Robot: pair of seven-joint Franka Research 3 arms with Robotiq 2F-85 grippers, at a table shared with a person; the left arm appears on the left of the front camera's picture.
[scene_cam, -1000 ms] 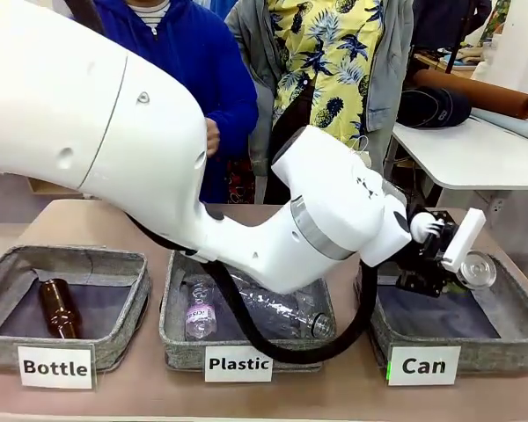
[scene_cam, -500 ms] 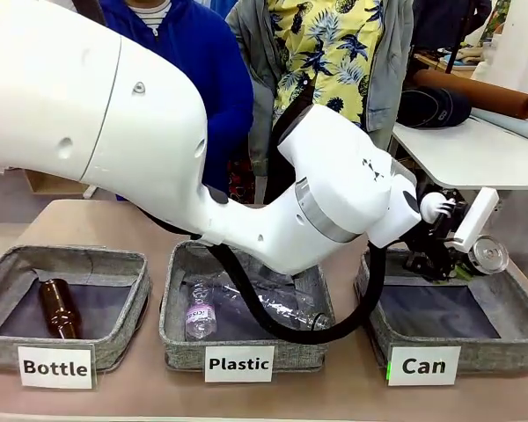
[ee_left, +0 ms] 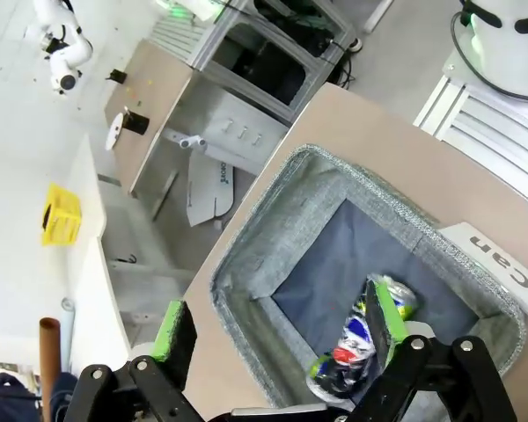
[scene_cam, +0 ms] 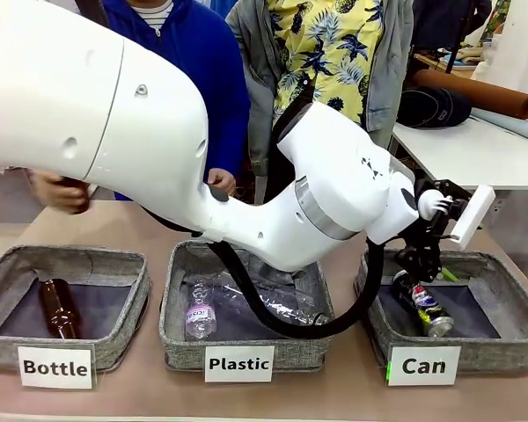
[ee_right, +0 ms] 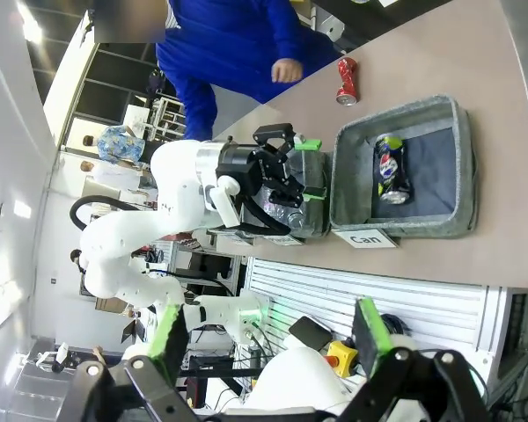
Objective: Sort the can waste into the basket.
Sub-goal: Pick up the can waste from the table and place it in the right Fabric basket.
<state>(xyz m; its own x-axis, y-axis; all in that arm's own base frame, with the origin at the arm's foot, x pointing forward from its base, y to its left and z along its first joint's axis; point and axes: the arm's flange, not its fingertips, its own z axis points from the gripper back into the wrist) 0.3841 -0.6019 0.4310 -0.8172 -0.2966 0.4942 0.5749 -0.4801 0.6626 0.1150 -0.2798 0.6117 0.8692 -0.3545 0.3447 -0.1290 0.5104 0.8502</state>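
Observation:
The black can with its red-white-blue logo lies on its side inside the grey basket labelled "Can". My left gripper hangs just above it, open, nothing between its green pads. In the left wrist view the left gripper frames the can on the dark lining of the basket. From high up, my right gripper is open and looks down on the basket, the black can and the red can lying on the table beyond the basket.
A "Bottle" basket holds a brown bottle. The "Plastic" basket holds clear bottles. Two people stand at the far edge. One hand is at the far left, and a hand is near the red can.
My left gripper was shut on the black can over the "Can" basket; it has opened and the can has dropped into the basket. A person's hand has appeared at the far left.

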